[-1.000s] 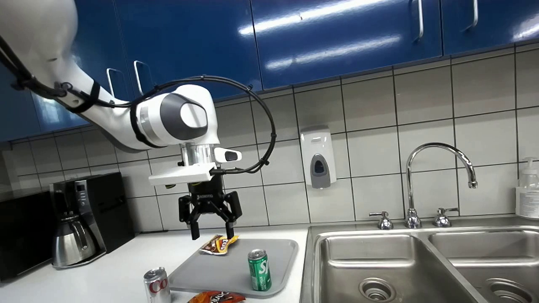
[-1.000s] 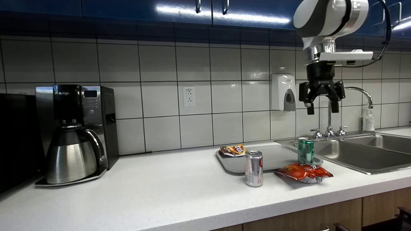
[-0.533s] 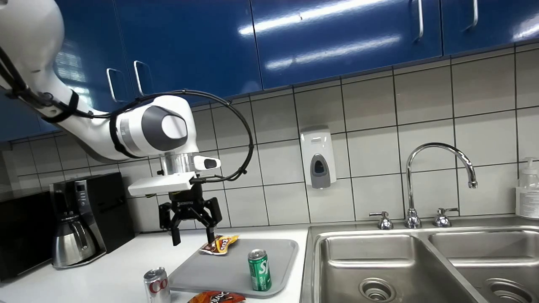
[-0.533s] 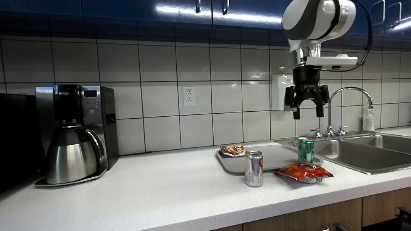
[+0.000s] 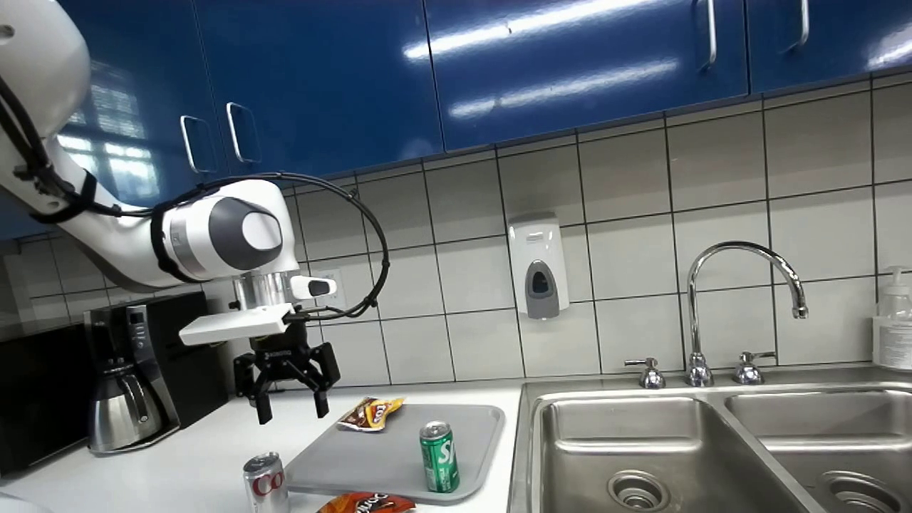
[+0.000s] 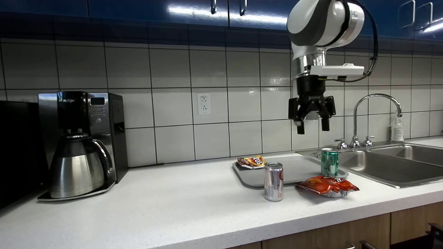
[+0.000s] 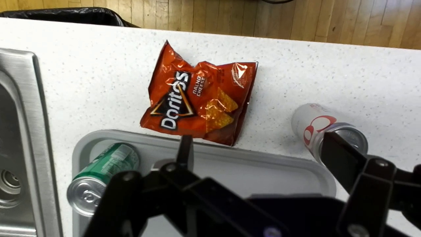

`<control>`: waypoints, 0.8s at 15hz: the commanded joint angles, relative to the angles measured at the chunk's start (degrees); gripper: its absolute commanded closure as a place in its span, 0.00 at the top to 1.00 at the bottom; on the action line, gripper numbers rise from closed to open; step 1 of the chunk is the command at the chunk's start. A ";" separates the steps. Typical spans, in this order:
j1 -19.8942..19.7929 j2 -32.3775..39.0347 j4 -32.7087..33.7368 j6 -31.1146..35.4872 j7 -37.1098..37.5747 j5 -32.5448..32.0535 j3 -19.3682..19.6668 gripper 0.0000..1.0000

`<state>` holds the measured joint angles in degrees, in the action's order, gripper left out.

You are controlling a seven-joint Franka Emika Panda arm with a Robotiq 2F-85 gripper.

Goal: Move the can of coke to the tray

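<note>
The can of coke is a silver can with red letters. It stands upright on the white counter beside the tray in both exterior views (image 5: 267,486) (image 6: 273,181), and at the right in the wrist view (image 7: 307,120). The flat grey tray (image 5: 377,456) lies behind it; it also shows in an exterior view (image 6: 294,169) and the wrist view (image 7: 250,171). My gripper (image 5: 293,409) is open and empty, well above counter height, fingers down, in both exterior views (image 6: 313,127). In the wrist view (image 7: 258,141) its right finger covers part of the can's top.
A green can (image 5: 439,459) stands on the tray's sink-side end. A yellow-brown snack bag (image 6: 251,162) lies at its back corner. An orange-red chip bag (image 7: 200,98) lies at its front edge. The steel sink (image 6: 380,169) and coffee maker (image 6: 83,145) stand on opposite sides.
My gripper has moved left and slightly down in both exterior views, off the tray's far side toward the can of coke's side. It has stayed open. The cans, bags and tray have not moved.
</note>
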<state>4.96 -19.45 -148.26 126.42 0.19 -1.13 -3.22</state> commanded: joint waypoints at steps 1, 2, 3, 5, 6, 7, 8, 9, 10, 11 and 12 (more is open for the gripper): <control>1.34 1.91 0.68 1.78 4.06 0.42 -3.12 1.00; 1.87 2.64 1.02 2.04 5.00 0.56 -3.86 1.00; 2.30 3.21 1.10 2.56 5.91 0.51 -4.57 1.00; 3.08 4.45 1.67 3.10 7.91 0.27 -5.97 1.00; 3.41 4.98 1.89 3.46 8.83 0.09 -6.59 1.00; 3.74 5.70 2.39 3.50 9.61 0.06 -7.16 1.00; 4.04 6.35 2.56 3.96 10.47 -0.13 -7.76 1.00; 4.30 6.96 2.94 4.09 11.13 -0.17 -8.19 1.00; 4.59 7.60 3.28 4.28 11.78 -0.21 -8.62 1.00; 4.86 8.33 3.59 4.46 12.16 -0.17 -8.97 1.00; 4.97 9.19 4.03 4.50 12.73 -0.39 -9.26 1.00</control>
<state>9.63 -13.00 -146.36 130.54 10.07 -1.13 -11.16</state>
